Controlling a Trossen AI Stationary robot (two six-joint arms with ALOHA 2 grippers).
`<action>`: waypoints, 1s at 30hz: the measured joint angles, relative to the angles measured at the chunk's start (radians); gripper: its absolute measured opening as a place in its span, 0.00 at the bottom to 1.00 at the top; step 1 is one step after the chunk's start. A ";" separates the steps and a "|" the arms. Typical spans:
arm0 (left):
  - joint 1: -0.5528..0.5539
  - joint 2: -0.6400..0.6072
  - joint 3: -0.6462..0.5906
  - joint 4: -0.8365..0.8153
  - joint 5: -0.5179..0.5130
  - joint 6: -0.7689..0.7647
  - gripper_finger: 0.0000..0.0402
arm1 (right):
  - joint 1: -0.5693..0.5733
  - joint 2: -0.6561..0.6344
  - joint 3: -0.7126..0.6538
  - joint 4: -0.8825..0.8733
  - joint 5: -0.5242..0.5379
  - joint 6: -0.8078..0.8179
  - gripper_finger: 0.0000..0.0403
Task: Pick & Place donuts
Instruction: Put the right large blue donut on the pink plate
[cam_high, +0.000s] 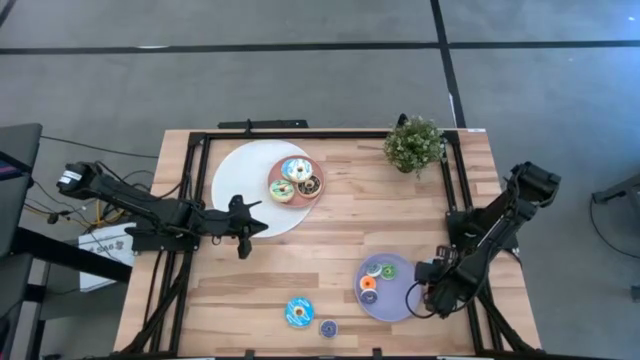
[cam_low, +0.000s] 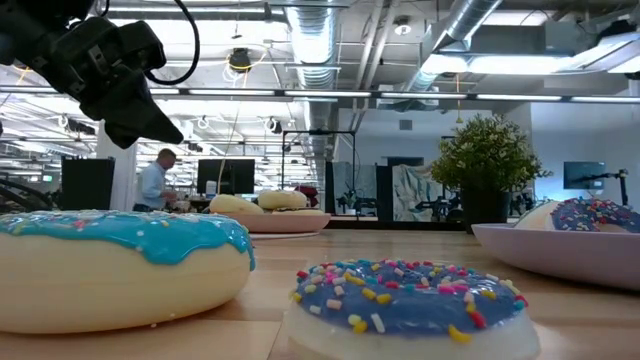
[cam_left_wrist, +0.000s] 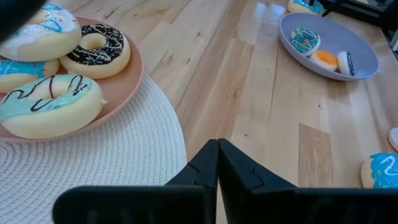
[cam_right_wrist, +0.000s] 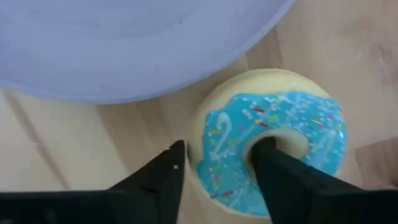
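Observation:
My right gripper (cam_high: 435, 279) is low at the right rim of the lavender plate (cam_high: 388, 290) and is closing on a blue-iced donut (cam_right_wrist: 273, 149), which the gripper hides in the high view. The plate holds several small donuts (cam_high: 372, 283). A blue donut (cam_high: 299, 312) and a small purple-blue donut (cam_high: 328, 327) lie flat on the table near its front edge. A pink plate (cam_high: 318, 172) with four donuts (cam_high: 296, 170) stands on a white round mat (cam_high: 245, 185). My left gripper (cam_high: 245, 228) is shut and empty over the mat's near edge. My right gripper has one finger (cam_right_wrist: 273, 171) in the donut's hole and the other (cam_right_wrist: 165, 177) against the ring's outer side. The ring's iced wall (cam_right_wrist: 221, 143) is between them. The fingers come from above, pointing down. The donut lies flat on the table beside the plate.
A potted plant (cam_high: 413, 145) stands at the table's far right. A black frame (cam_high: 200, 150) runs round the table's edges. Bare wood lies between the mat and the lavender plate. In the low view a person (cam_low: 153, 180) shows in the room behind.

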 joint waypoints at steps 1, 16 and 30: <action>0.000 0.000 0.000 0.000 0.000 0.000 0.00 | 0.000 -0.011 0.000 -0.001 0.000 0.007 0.40; 0.000 0.000 0.000 0.000 0.001 0.000 0.00 | -0.002 -0.074 0.000 -0.053 0.001 0.052 0.24; 0.000 0.000 0.000 0.000 0.001 0.000 0.00 | -0.106 -0.344 0.095 -0.133 0.273 0.048 0.17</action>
